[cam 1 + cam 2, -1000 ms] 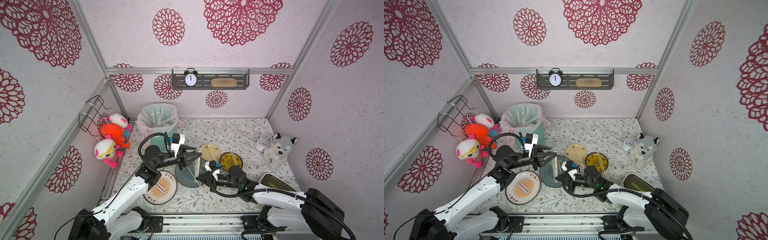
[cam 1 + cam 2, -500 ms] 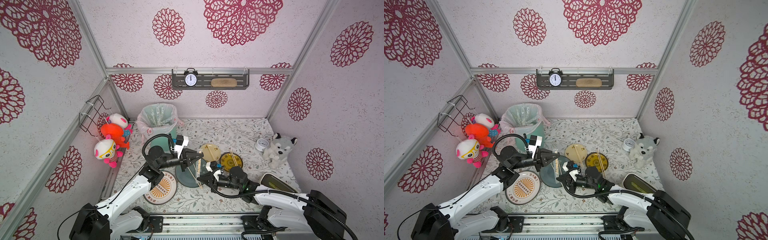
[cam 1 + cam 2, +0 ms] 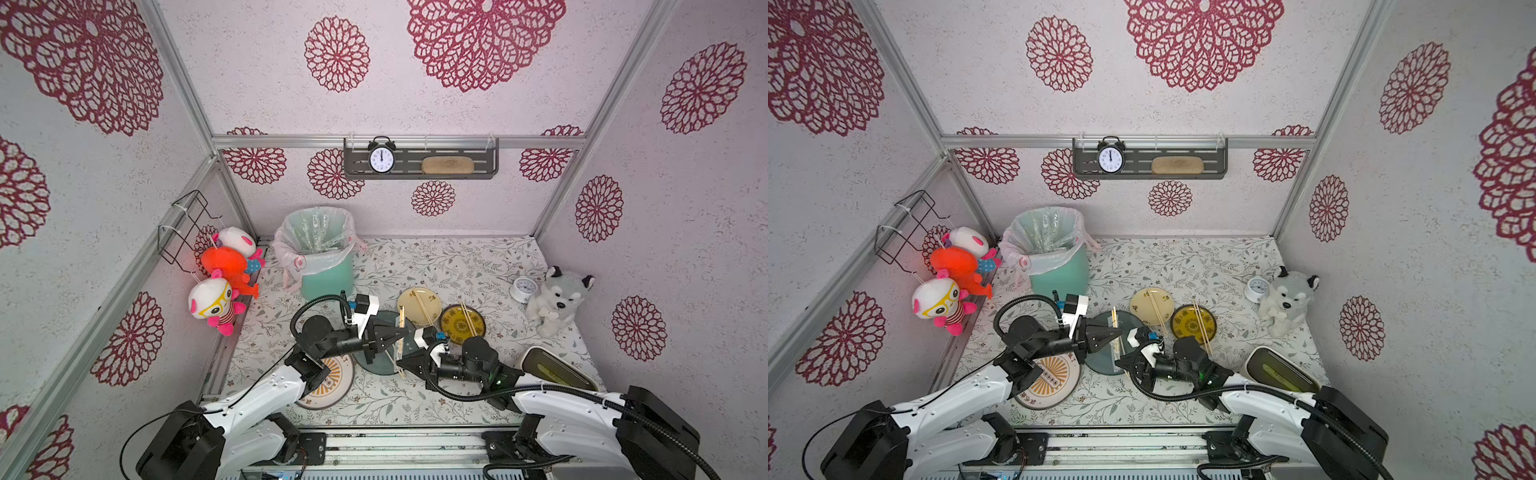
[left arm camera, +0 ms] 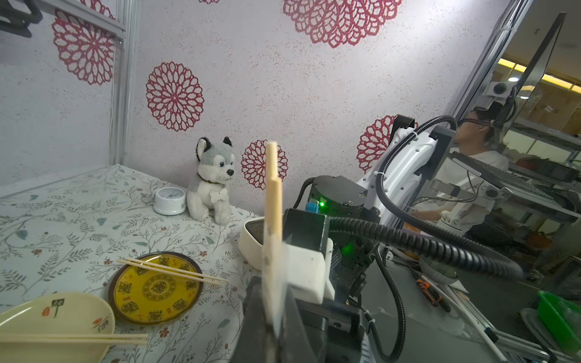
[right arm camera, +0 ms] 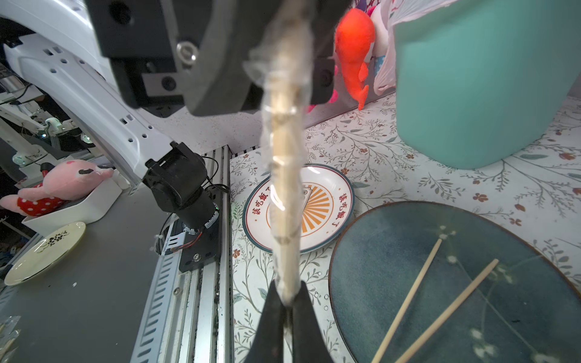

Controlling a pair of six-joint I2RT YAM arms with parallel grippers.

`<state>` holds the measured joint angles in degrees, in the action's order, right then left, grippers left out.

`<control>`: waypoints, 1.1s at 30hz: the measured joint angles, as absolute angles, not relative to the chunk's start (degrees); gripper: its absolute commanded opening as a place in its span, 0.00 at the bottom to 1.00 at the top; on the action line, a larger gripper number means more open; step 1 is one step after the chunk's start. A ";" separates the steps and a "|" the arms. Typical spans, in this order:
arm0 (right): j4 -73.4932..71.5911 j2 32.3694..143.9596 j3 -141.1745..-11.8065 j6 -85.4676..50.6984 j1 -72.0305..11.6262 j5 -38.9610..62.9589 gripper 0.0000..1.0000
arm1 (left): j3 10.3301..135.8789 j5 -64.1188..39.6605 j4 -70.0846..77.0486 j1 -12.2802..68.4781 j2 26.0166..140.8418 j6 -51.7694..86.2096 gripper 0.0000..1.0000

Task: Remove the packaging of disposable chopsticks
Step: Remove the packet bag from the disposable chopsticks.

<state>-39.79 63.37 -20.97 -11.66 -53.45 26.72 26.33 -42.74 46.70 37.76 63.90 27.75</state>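
A pair of disposable chopsticks point(image 5: 284, 188) in its clear crinkly packaging point(image 5: 283, 94) hangs above the dark blue plate point(image 3: 374, 365). It is stretched between my two grippers. My right gripper point(image 5: 286, 301) is shut on one end of the sleeve. My left gripper point(image 4: 272, 333) is shut on the pair farther along, and bare stick ends point(image 4: 272, 176) poke out past it. In both top views the left gripper point(image 3: 401, 334) sits just behind the right gripper point(image 3: 401, 361). Unwrapped pairs lie on the blue plate point(image 5: 440, 298), the cream plate point(image 3: 424, 307) and the yellow plate point(image 3: 467, 320).
A teal bin point(image 3: 328, 278) with a bag liner holds clear sleeves at the back left. An orange sunburst plate point(image 3: 328, 382) lies under the left arm. A husky toy point(image 3: 557, 299), a small white clock point(image 3: 523, 289) and a white container point(image 3: 552, 370) stand on the right.
My left gripper has moved down the wrapped pair and shut on it. The right gripper has kept its hold and barely moved.
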 measured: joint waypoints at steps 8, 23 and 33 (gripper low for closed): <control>-36.84 62.92 -20.97 -11.57 -53.45 26.63 0.00 | 21.78 -37.80 56.07 39.81 66.59 28.75 0.09; -32.42 59.29 -22.74 -11.66 -52.75 24.18 0.00 | 16.73 -37.12 71.13 42.24 78.24 31.51 0.10; -34.00 58.78 -22.70 -11.92 -53.10 23.92 0.30 | 17.41 -37.08 63.75 41.65 72.20 30.09 0.00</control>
<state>-34.00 58.78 -22.70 -11.92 -53.10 23.92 17.41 -37.08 63.75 41.65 72.20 30.09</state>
